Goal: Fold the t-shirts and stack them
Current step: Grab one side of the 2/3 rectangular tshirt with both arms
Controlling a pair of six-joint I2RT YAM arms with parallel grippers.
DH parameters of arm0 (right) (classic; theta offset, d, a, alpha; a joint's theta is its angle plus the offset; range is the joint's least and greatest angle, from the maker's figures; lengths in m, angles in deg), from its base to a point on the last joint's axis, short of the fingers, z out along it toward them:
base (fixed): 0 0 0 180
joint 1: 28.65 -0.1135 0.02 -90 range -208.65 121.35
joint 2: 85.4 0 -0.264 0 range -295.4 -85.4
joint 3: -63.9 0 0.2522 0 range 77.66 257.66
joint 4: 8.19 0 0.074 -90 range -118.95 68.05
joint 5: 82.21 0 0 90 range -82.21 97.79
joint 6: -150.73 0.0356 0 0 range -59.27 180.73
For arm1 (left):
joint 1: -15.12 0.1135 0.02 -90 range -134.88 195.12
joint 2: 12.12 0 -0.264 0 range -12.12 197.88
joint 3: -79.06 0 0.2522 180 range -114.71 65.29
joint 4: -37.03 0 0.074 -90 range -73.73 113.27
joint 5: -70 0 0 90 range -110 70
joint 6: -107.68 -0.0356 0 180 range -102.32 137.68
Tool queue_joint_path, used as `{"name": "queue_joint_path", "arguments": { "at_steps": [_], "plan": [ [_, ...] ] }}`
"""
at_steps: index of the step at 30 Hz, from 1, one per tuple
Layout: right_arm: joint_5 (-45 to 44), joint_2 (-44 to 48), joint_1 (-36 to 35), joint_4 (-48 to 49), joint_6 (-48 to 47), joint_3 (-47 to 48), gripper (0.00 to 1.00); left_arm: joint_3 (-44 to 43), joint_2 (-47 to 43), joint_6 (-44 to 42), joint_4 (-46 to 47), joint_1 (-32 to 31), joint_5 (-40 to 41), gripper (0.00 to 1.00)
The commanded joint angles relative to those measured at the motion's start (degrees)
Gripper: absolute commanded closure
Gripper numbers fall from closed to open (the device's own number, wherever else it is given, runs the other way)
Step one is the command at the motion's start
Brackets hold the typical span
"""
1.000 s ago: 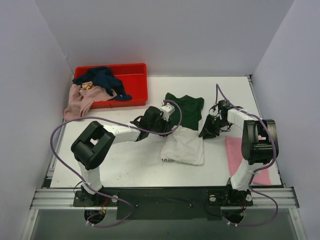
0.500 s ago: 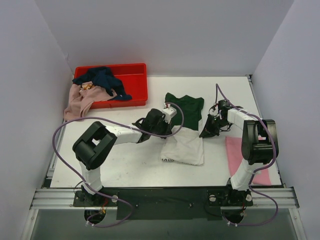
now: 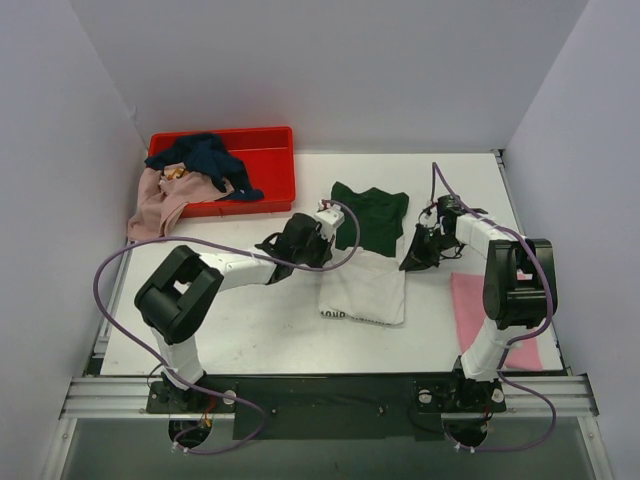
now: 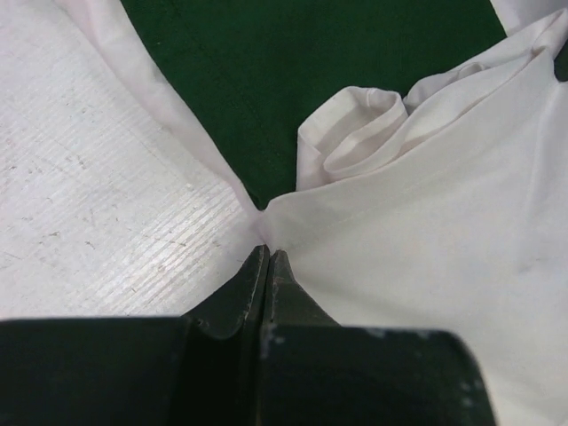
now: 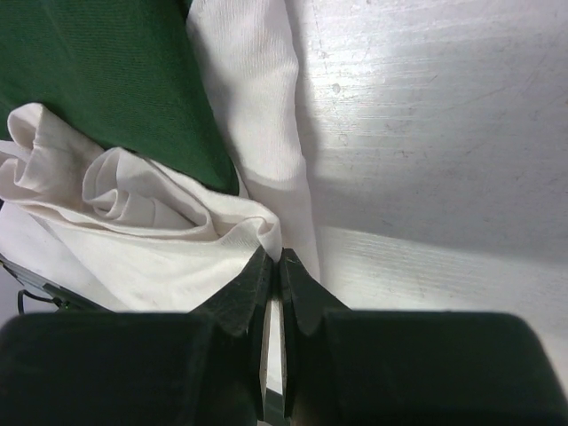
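Note:
A white t-shirt with a dark green upper part lies in the middle of the table. My left gripper sits at its left edge, where white meets green. In the left wrist view that gripper is shut on a pinch of the white cloth, with the green cloth beyond. My right gripper is at the shirt's right edge. The right wrist view shows it shut on a fold of the white cloth. A bright pink t-shirt lies flat at the right.
A red crate stands at the back left, holding a navy shirt. A dusty pink shirt hangs over its left end onto the table. White walls close in the table on three sides.
Both grippers have closed on the white and green shirt's side edges. The shirt's near hem has slid a little away from me.

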Motion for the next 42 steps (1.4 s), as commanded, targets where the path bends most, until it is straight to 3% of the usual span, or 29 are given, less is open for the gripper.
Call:
{"name": "queue_joint_path", "arguments": {
  "at_steps": [1,8,13,15,16,18,20,22,27,29,30,31,33,34,37,42],
  "plan": [
    [-0.31,-0.05,0.33,-1.93,-1.5,1.91,1.0,1.44,-2.82,-1.23,0.89,0.37,3.8,1.0],
    [-0.66,-0.4,0.33,-1.84,-1.68,3.06,1.0,3.2,-2.21,-2.46,1.68,0.54,6.79,1.0],
    [-1.27,-2.85,0.33,-1.66,-1.77,3.5,1.0,3.29,-1.07,-3.07,7.99,-0.16,2.75,1.0],
    [-1.36,-3.29,0.24,-1.49,-1.51,3.85,0.86,2.59,-0.54,-3.95,9.41,-0.95,2.58,1.0],
    [-1.45,-3.3,0.07,-1.49,-1.42,4.28,0.75,2.41,-0.54,-4.04,9.5,-1.39,3.53,0.86],
    [-2.15,-2.69,0.07,-1.84,-1.24,4.9,0.67,2.06,-0.71,-4.65,8.98,-1.3,6.25,0.62],
    [-5.03,-0.76,0.15,-3.32,-0.81,5.43,0.62,1.62,-1.93,-8.76,7.4,-1.22,8.54,0.5],
    [-9.96,1.62,0.24,-6.56,-0.28,6.3,0.6,2.06,-3.86,-11.76,6.95,-1.3,9.6,0.45],
    [-15.95,12.76,-1.25,-11.41,0.6,2.98,0.55,2.84,-10.37,-21.69,2.83,-1.48,7.86,0.44],
    [-16.47,16.37,-3.0,-13.87,2.79,0.26,0.51,4.16,-14.06,-27.66,-0.94,-1.48,-0.47,0.54],
    [-16.74,18.56,-3.88,-15.62,5.67,-0.71,0.51,4.95,-16.86,-33.6,-4.09,-1.48,-9.2,0.57],
    [-16.57,19.63,-5.89,-15.99,7.09,-3.77,0.49,6.87,-18.28,-36.53,-6.3,-1.48,-17.99,0.59],
    [-16.74,23.06,-9.4,-15.47,11.93,-8.52,0.46,11.08,-22.5,-45.76,-10.0,-2.0,-27.34,0.59],
    [-16.74,24.72,-10.56,-15.03,15.25,-10.2,0.46,13.29,-23.73,-50.4,-11.84,-2.44,-28.35,0.58],
    [-16.31,26.93,-12.85,-13.01,21.15,-16.17,0.45,14.01,-22.51,-53.17,-16.51,-7.52,-24.25,0.53],
    [-15.6,27.55,-15.4,-9.05,25.47,-20.93,0.45,19.1,-22.25,-53.61,-9.78,-12.46,-20.37,0.41]
  ]
}}
